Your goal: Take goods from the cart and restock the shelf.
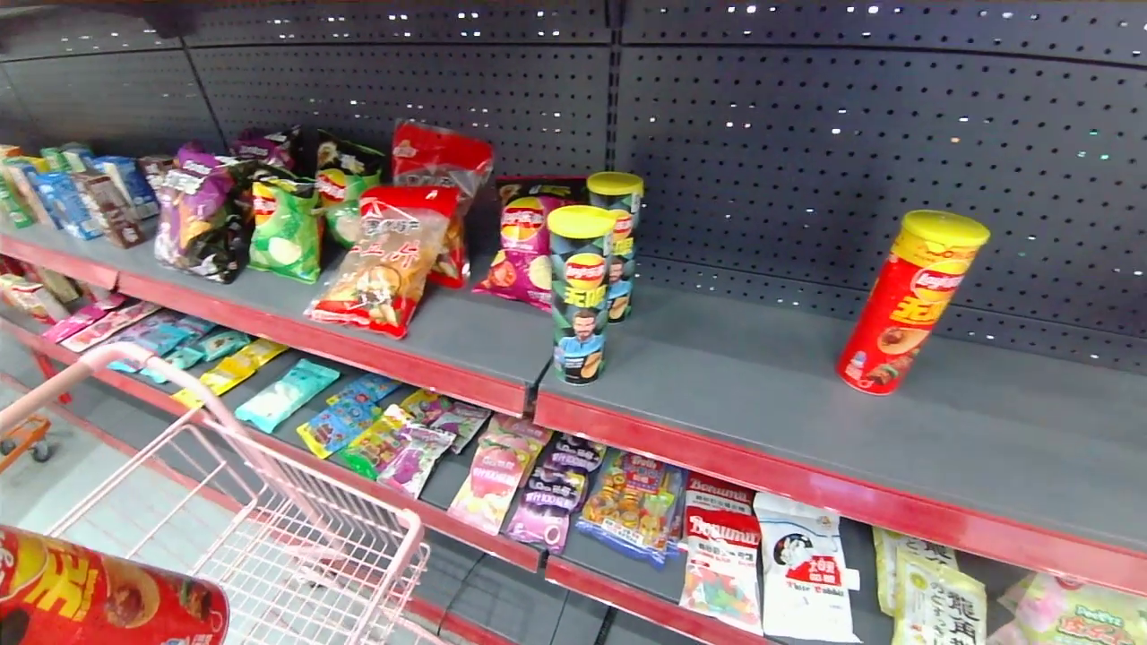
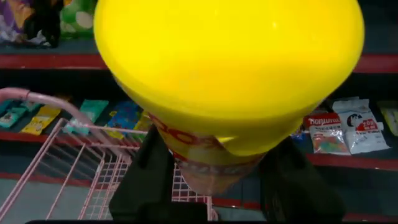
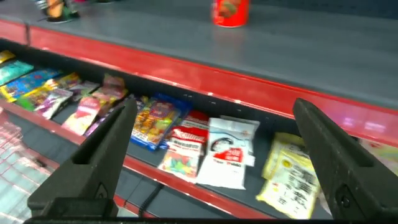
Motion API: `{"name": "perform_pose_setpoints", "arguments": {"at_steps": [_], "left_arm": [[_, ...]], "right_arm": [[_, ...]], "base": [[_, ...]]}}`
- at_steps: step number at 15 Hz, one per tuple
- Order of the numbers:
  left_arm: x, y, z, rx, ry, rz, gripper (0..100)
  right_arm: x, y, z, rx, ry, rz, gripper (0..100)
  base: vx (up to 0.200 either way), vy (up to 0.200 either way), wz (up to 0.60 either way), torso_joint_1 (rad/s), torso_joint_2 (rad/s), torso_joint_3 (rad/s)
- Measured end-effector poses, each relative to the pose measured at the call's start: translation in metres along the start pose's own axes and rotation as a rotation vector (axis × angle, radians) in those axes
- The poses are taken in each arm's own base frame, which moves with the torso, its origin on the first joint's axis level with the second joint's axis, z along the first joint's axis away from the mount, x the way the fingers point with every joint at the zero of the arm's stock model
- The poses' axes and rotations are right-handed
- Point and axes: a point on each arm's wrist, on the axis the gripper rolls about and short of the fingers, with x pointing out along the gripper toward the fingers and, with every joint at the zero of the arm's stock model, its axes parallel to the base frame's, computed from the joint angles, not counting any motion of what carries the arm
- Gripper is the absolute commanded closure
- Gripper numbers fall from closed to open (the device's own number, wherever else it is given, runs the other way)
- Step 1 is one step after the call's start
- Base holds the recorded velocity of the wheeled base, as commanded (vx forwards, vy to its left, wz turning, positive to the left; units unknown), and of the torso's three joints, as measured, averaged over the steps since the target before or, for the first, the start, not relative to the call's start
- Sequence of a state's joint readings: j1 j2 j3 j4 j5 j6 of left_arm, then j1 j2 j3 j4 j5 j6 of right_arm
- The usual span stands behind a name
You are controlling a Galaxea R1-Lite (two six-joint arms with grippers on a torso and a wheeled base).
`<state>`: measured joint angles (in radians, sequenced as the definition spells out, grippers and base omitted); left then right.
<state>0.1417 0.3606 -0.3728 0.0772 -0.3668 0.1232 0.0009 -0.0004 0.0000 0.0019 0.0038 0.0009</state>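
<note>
A red chip can with a yellow lid (image 2: 230, 74) is clamped between the dark fingers of my left gripper (image 2: 214, 183), lid toward the camera. The same can (image 1: 99, 591) lies sideways at the lower left of the head view, over the pink wire cart (image 1: 269, 502). My right gripper (image 3: 214, 165) is open with its fingers wide apart and nothing between them, in front of the lower shelf. Another red chip can (image 1: 909, 300) stands upright on the right part of the grey upper shelf (image 1: 762, 394); it also appears as the red can (image 3: 231, 12) beyond the right gripper.
Two dark chip cans with yellow lids (image 1: 580, 291) stand mid-shelf, with chip bags (image 1: 385, 269) to their left. Bare shelf lies between the dark cans and the red can. Snack packets (image 1: 717, 546) fill the lower shelf behind a red front lip (image 1: 806, 493).
</note>
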Motion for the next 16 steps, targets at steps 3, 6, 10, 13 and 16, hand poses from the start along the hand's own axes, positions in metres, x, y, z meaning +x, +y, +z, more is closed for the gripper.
{"name": "perform_pose_setpoints", "arguments": {"at_steps": [3, 6, 10, 13, 16], "left_arm": [[-0.0035, -0.0012, 0.0001, 0.014, -0.018, 0.001, 100], [-0.0048, -0.0010, 0.0014, 0.027, -0.027, 0.029, 100], [-0.0045, 0.0004, 0.0015, 0.090, -0.014, 0.094, 100], [-0.0050, 0.0005, 0.0017, 0.103, -0.015, 0.105, 100], [-0.0060, 0.0002, 0.0031, 0.108, -0.025, 0.102, 100]], "right_arm": [[0.0000, 0.0000, -0.0001, 0.001, 0.001, 0.000, 0], [0.0000, 0.0000, -0.0001, 0.001, 0.001, 0.000, 0], [0.0000, 0.0000, -0.0002, 0.001, 0.002, 0.001, 0], [0.0000, 0.0000, -0.0001, 0.000, 0.001, 0.001, 0], [0.0000, 0.0000, -0.0001, -0.003, 0.001, 0.002, 0]], "base": [[0.000, 0.000, -0.60, 0.080, -0.18, -0.100], [0.000, 0.000, -0.60, 0.012, -0.01, -0.007], [0.000, 0.000, 0.00, 0.000, 0.00, 0.000], [0.133, 0.000, 0.00, 0.005, 0.00, 0.000], [0.200, 0.000, 0.00, -0.004, 0.00, 0.001]]}}
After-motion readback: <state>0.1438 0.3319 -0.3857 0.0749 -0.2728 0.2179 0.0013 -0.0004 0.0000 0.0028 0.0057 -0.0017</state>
